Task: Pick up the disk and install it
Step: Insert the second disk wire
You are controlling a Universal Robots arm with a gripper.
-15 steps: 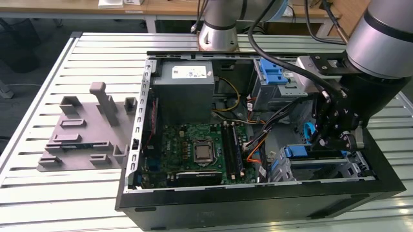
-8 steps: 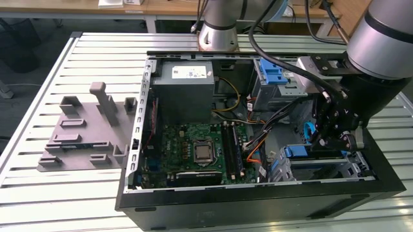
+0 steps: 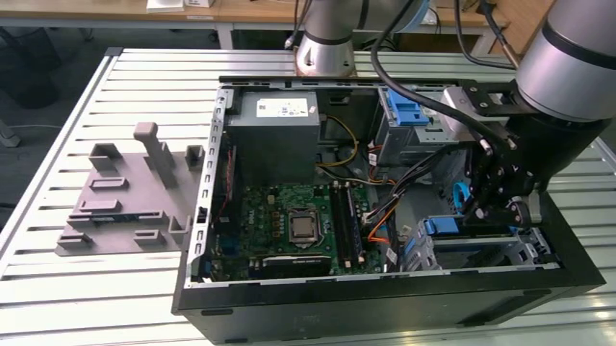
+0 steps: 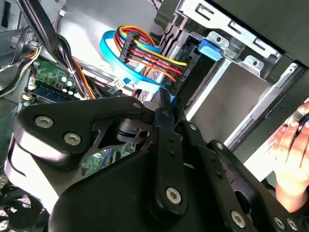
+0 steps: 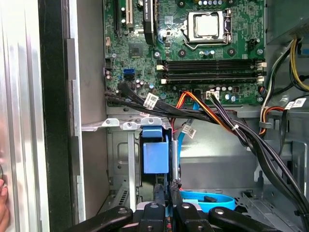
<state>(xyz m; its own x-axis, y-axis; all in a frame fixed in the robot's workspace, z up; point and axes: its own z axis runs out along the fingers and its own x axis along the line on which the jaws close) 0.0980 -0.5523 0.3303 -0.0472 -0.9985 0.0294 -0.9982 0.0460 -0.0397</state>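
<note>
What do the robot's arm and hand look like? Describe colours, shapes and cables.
The arm is a silver-grey cylinder with a black wrist section and black cables looping alongside. The hand is matte black, built of flat linkage plates joined by round silver bolts.

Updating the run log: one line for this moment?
gripper: shut on disk | place: drive cage | disk: on edge
</note>
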